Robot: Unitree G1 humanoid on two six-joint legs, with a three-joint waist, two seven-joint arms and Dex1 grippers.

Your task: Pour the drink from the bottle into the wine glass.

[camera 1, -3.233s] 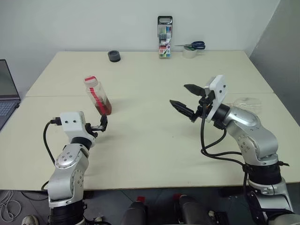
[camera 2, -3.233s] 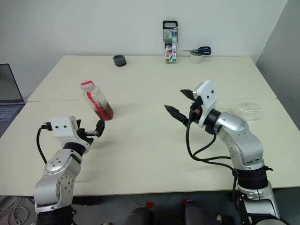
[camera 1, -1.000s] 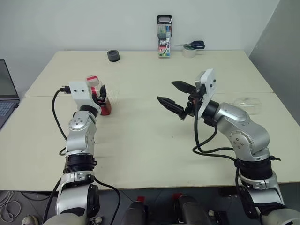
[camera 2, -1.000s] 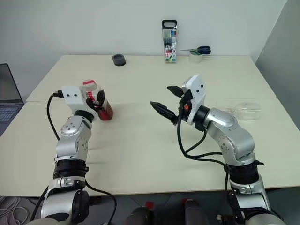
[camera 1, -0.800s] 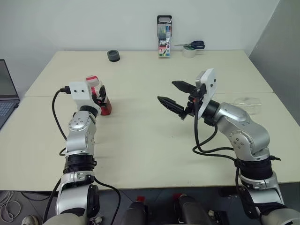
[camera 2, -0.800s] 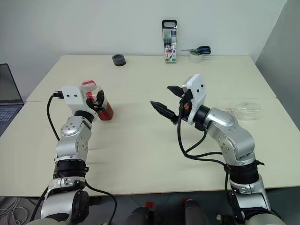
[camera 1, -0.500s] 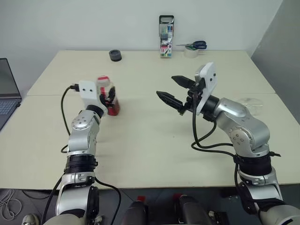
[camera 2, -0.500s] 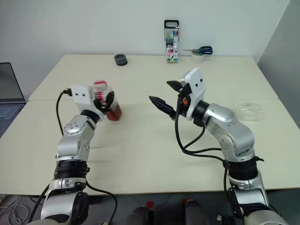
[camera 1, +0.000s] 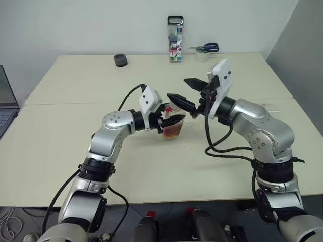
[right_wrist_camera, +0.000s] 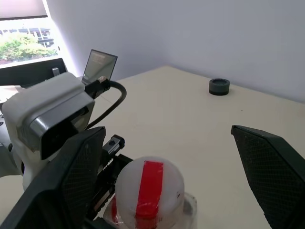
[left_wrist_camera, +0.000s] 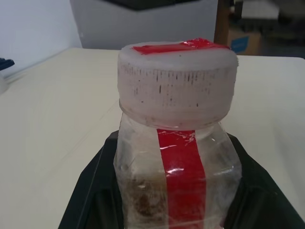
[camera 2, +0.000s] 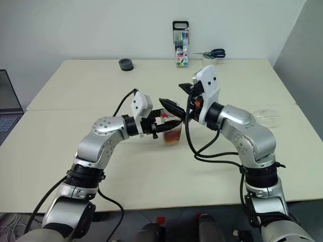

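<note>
The bottle (camera 1: 172, 129) is a small clear plastic one with a pale cap (left_wrist_camera: 177, 81) and a red label strip. It stands upright near the table's middle. The reddish-brown drink (camera 2: 172, 136) fills its lower part. My left gripper (camera 1: 169, 121) is shut on the bottle's body, with a black finger on each side (left_wrist_camera: 174, 191). My right gripper (camera 1: 187, 93) hangs open just above the cap (right_wrist_camera: 148, 188), its fingers apart on either side and not touching. The wine glass (camera 2: 266, 115) lies on the table at the right, partly hidden behind my right arm.
A pen case (camera 1: 175, 33) stands at the table's far edge, with scissors on a tape roll (camera 1: 204, 50) to its right and a small black round object (camera 1: 119, 60) to its left. A laptop (camera 1: 4, 96) sits at the far left.
My left arm has swung the bottle from the table's left to its middle, under the right gripper. The right gripper has stayed open and nearly still.
</note>
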